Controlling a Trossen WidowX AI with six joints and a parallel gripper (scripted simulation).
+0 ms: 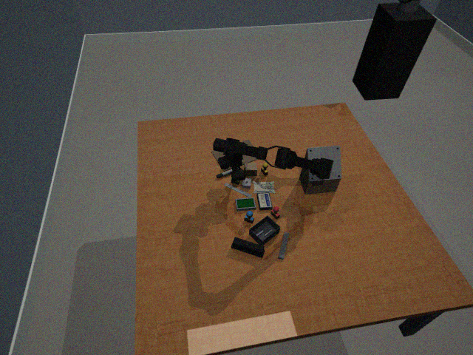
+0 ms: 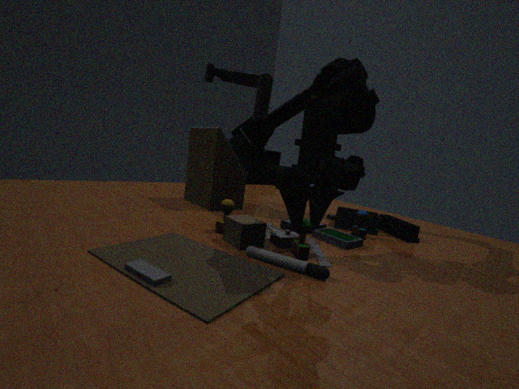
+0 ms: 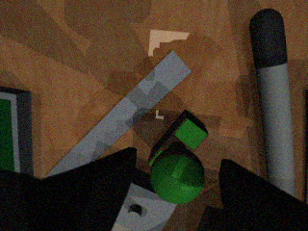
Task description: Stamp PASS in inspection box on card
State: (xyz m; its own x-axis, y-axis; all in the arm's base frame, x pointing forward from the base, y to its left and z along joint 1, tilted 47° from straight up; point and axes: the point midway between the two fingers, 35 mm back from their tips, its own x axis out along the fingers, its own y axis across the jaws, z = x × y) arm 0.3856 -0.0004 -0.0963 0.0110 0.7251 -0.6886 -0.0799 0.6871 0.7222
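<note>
My gripper (image 1: 237, 180) (image 2: 307, 231) (image 3: 177, 162) is open and points down low over the table. Its fingers stand to either side of the green-knobbed stamp (image 2: 306, 223) (image 3: 177, 179), with a gap to each finger in the wrist view. That stamp stands upright on the table, and its lettering cannot be read. The green ink pad (image 1: 244, 203) (image 2: 340, 237) (image 3: 5, 132) lies open. The pale card (image 1: 268, 188) lies behind a blue-and-white labelled case (image 1: 264, 200). The card's box and any print are too small to make out.
A marker (image 2: 278, 258) (image 3: 276, 125), a flat strip (image 1: 236, 189) (image 3: 115, 120) and a small pale block (image 1: 246, 183) (image 3: 144, 212) lie close around the stamp. Yellow (image 1: 264, 168), red (image 1: 276, 209) and blue (image 1: 249, 214) stamps, a brownish block (image 2: 244, 232) and a black tray (image 1: 264, 220) are also there.
</note>
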